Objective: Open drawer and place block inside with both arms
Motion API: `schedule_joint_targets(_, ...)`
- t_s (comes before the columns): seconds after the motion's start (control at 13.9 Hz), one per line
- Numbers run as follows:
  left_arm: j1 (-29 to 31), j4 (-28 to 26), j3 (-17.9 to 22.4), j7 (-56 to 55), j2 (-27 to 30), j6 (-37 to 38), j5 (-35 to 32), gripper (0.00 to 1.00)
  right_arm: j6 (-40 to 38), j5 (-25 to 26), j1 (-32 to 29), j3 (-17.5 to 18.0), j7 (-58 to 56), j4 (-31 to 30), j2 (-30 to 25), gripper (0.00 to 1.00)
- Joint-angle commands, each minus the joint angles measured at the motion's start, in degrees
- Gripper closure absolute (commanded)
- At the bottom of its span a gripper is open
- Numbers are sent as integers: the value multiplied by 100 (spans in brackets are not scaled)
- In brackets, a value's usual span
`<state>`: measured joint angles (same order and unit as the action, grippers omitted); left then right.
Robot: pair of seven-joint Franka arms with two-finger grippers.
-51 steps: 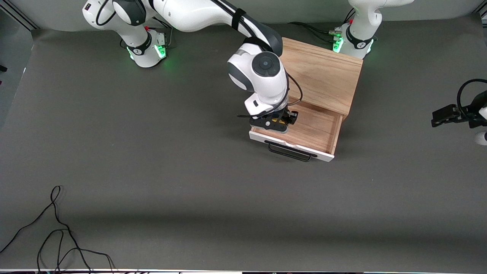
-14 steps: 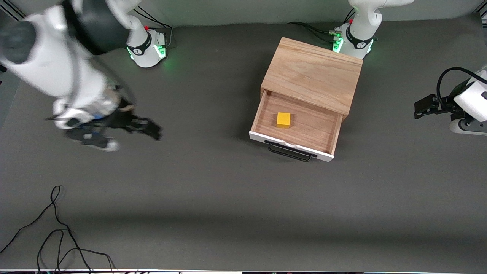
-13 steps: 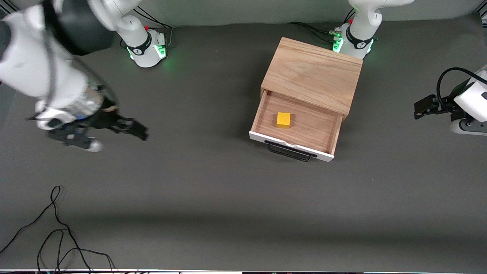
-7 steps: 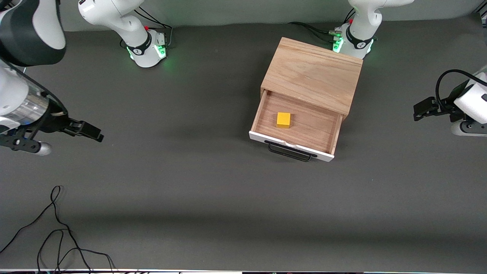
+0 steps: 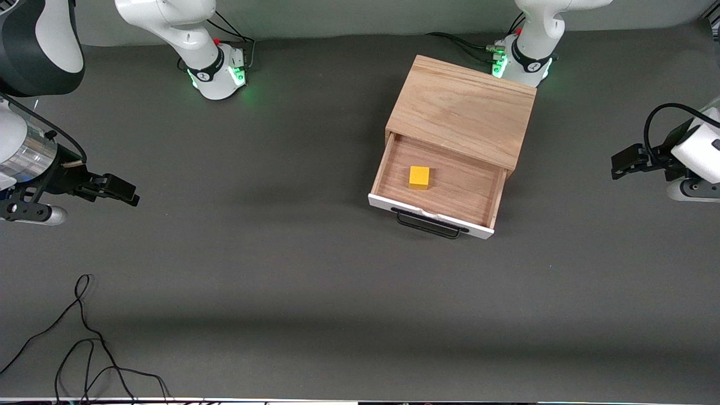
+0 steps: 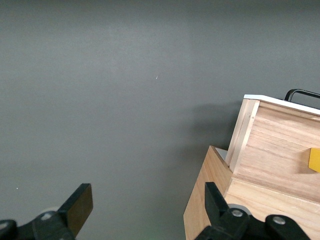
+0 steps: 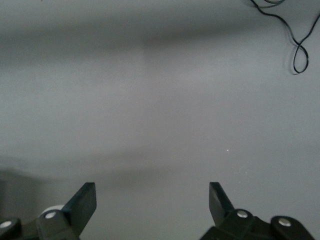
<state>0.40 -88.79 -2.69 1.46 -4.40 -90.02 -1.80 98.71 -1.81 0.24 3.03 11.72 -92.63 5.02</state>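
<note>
The yellow block (image 5: 419, 177) lies in the pulled-out drawer (image 5: 488, 197) of the oak box (image 5: 464, 109); left gripper (image 6: 145, 212) and right gripper (image 7: 152, 202), fingers wide and empty, hang over the worktop (image 5: 292, 270) well apart from the box

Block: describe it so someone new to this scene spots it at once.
Find the light oak box at the left arm's end of the table; its drawer is pulled open toward the front camera. The block sits on the drawer floor, touching no wall. It is the only bright yellow thing, a small cube far smaller than the box.
</note>
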Motion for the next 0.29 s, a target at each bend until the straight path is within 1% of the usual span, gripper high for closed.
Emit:
schedule_joint_targets(0.0, 13, -148, -21, -84, 124, -104, 40, 0, 87, 93, -191, 206, -100, -132, -54, 0)
schedule_joint_targets(0.22, 13, -157, -21, -102, 132, -86, 40, 0, 43, 85, -218, 224, -82, -123, -27, 0)
